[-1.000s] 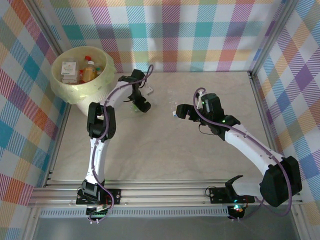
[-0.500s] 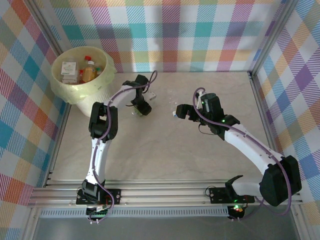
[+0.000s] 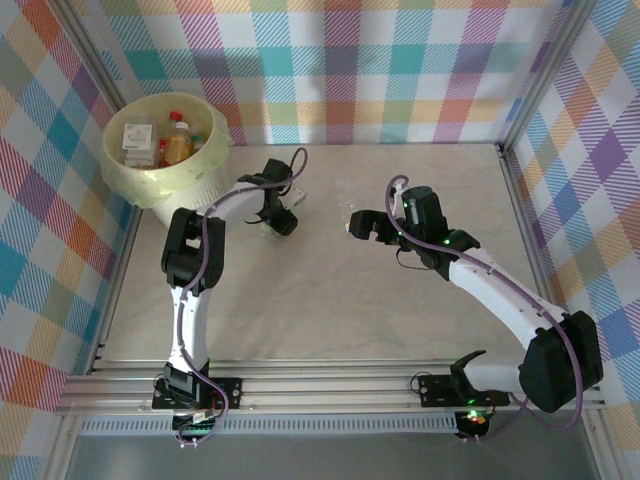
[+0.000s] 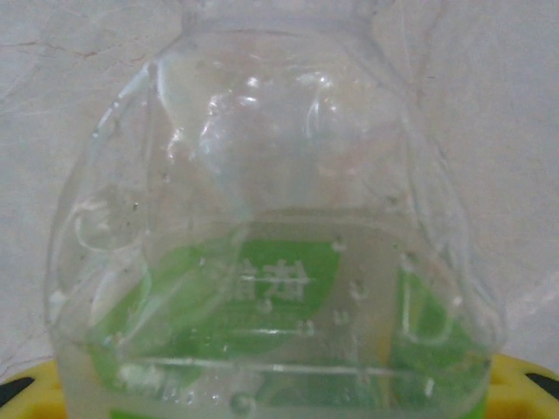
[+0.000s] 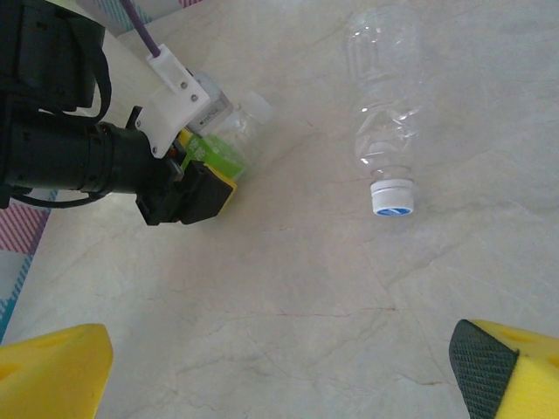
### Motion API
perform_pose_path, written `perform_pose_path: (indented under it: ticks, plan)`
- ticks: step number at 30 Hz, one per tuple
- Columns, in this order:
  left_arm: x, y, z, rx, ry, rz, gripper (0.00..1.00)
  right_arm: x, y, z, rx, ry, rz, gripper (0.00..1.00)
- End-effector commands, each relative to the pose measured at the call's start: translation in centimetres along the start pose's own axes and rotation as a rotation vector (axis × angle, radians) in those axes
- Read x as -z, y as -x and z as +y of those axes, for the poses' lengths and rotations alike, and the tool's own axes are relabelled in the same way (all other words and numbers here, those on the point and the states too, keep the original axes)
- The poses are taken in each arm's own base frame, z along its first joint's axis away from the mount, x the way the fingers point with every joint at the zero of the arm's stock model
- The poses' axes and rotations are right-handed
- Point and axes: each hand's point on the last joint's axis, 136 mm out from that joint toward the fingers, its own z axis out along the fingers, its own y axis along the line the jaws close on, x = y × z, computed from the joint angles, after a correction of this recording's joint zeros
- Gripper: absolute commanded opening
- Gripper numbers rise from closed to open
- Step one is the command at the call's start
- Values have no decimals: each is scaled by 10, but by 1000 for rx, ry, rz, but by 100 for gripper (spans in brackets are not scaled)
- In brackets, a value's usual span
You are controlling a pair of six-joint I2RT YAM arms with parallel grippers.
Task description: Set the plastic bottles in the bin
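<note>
The counter (image 3: 330, 290) is wide and mostly bare, so there is room for a clean lift. The bin (image 3: 160, 183) stands at its far left corner, just beyond the left arm's reach line, with several bottles (image 3: 175, 145) already inside. The left end effector (image 3: 274, 218) is clamped on the green-labelled bottle (image 4: 271, 253), which lies on the counter near the bin; the yellow pads (image 5: 224, 182) press its crumpled body low down. That thin plastic will likely buckle, so a firm but gentle squeeze is wise, then a straight rise before swinging left, high enough to clear the bin's rim, and release over the middle. The right end effector (image 3: 357, 224) hovers with its jaws wide apart, holding nothing, well clear of that path. A clear bottle (image 5: 383, 105) with a blue-and-white cap lies before it, waiting its turn
</note>
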Motion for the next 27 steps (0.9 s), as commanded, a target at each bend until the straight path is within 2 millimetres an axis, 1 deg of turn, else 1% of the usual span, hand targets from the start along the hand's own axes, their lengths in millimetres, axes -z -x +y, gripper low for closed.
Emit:
perform_pose_path:
  ticks: [1, 10, 17, 21, 27]
  plan:
    - [33, 21, 2, 44, 15, -119, 42, 2, 10, 18, 32, 73, -17, 100]
    - [70, 19, 0, 201, 24, -253, 37, -1, 10, 40, 53, 182, 11, 100]
    - [117, 24, 2, 364, -6, -384, 36, -4, 12, 60, 69, 235, 29, 100]
    - [142, 26, 0, 444, -40, -458, 36, -14, 15, 51, 51, 170, 29, 100]
    - [184, 22, 6, 556, -75, -540, 35, -38, 16, 33, 18, 75, 41, 100]
